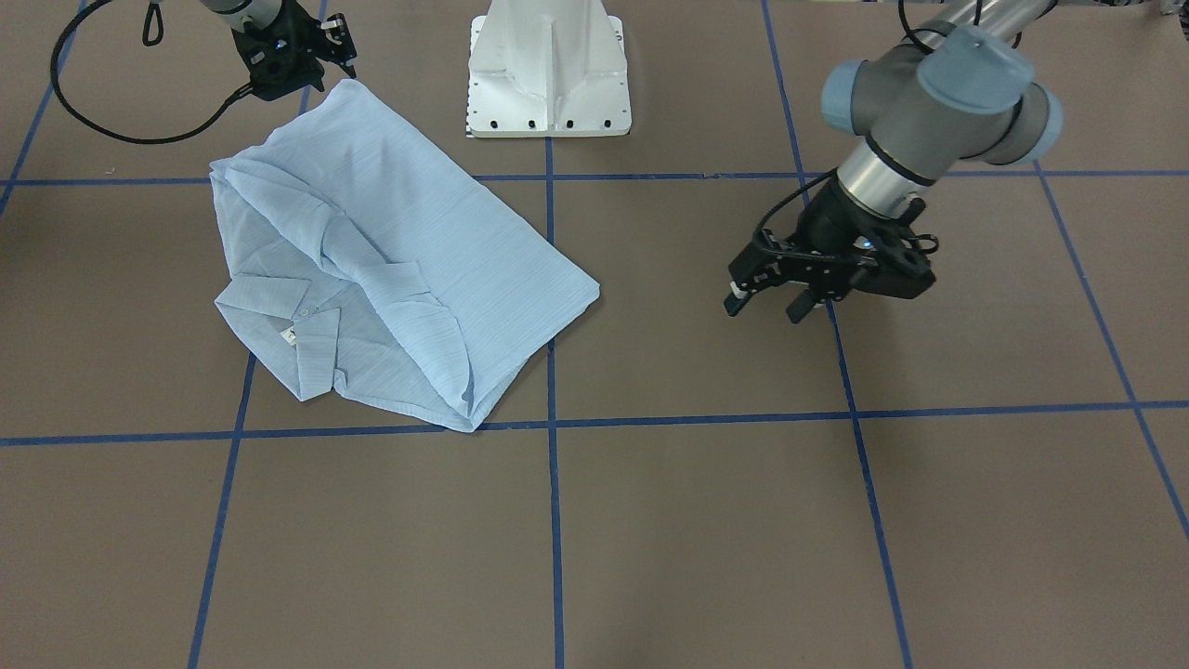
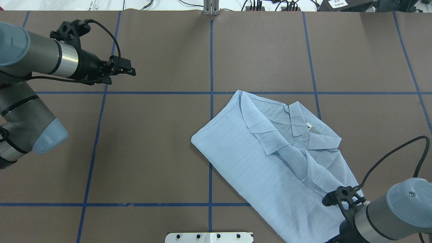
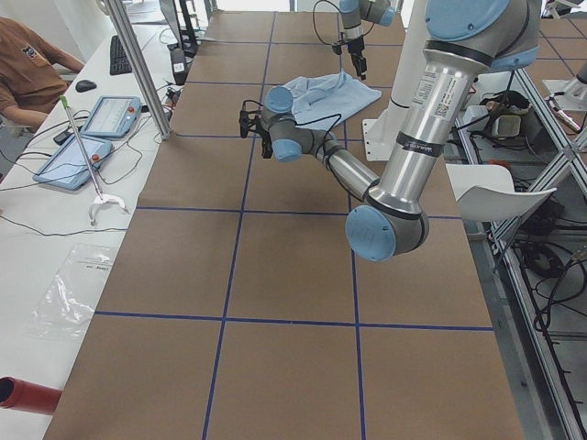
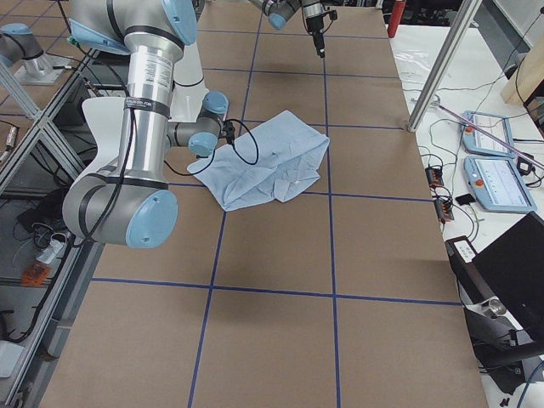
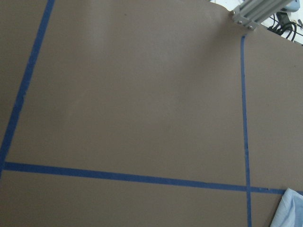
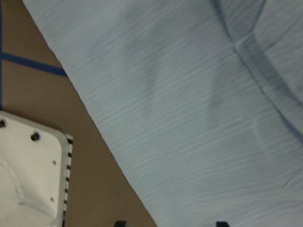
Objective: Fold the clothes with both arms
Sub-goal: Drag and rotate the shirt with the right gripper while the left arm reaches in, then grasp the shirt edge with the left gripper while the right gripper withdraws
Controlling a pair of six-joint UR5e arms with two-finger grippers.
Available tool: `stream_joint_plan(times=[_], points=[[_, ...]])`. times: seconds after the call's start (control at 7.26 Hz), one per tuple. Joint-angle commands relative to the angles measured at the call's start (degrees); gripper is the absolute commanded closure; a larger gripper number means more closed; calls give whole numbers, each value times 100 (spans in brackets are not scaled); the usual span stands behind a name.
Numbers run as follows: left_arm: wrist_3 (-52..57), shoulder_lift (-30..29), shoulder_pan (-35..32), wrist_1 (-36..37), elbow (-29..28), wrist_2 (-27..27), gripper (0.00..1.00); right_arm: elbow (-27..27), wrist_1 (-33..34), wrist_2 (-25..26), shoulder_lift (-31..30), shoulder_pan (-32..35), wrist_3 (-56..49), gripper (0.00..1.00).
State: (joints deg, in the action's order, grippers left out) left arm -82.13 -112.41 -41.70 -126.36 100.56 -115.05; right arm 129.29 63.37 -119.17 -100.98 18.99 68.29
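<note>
The pale-blue striped shirt (image 1: 399,260) lies partly folded on the brown table, collar and neck label up, on my right half in the overhead view (image 2: 256,158). My right gripper (image 1: 325,56) hovers at the shirt's hem corner nearest my base. In the right wrist view its fingertips (image 6: 120,223) stand apart at the bottom edge over the cloth (image 6: 189,94), open and empty. My left gripper (image 1: 766,307) is open and empty above bare table, well away from the shirt (image 2: 130,71). The left wrist view shows only a shirt corner (image 5: 291,210).
The white pedestal base (image 1: 548,74) stands close to the shirt's hem and shows in the right wrist view (image 6: 28,175). Blue tape lines (image 1: 553,520) grid the table. An aluminium post (image 2: 211,6) stands at the far edge. A person and tablets (image 3: 87,137) are beside the table.
</note>
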Motion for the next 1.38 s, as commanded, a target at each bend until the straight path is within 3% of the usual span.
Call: stream_joint_plan(times=[0.0, 0.14, 0.41, 1.24], points=[[-1099, -516, 1386, 276, -89, 884, 0, 35, -9, -45, 149, 1312, -8, 0], [-1504, -902, 1749, 696, -255, 1071, 1, 35, -18, -54, 157, 1665, -8, 0], [-1683, -1545, 1814, 859, -1157, 1283, 6, 35, -18, -45, 219, 1880, -8, 0], [-1622, -1477, 1779, 1114, -1232, 1380, 20, 53, -18, -45, 210, 1968, -9, 0]])
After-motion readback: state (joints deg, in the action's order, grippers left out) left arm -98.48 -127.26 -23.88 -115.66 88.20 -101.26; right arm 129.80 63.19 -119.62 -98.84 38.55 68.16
